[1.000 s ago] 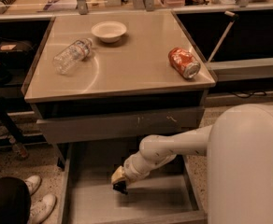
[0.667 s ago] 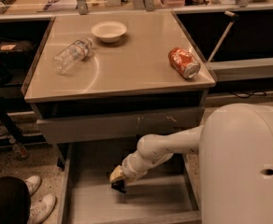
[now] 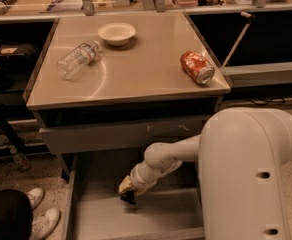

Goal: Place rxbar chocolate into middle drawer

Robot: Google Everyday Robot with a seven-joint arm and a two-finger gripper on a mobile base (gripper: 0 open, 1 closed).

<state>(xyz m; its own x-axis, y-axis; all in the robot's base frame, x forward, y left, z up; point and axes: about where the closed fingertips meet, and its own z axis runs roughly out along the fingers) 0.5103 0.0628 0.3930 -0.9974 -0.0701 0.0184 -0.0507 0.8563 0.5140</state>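
The arm reaches down into the open middle drawer (image 3: 151, 216), the gripper (image 3: 127, 194) low over the grey floor near its left side. A small dark shape at the tip may be the rxbar chocolate (image 3: 128, 200); whether the jaws clamp it cannot be told. Up on the surface (image 3: 136, 79) lie a soda can (image 3: 197, 67), a bottle (image 3: 77, 60) and a bowl (image 3: 116, 33).

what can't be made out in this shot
Camera view:
- End effector, low over the middle drawer floor: whether it holds the rxbar chocolate; its tip is small and dark.
- Drawer's right side: hidden by the robot's white body.
- Drawer's front: cut off by the bottom edge.
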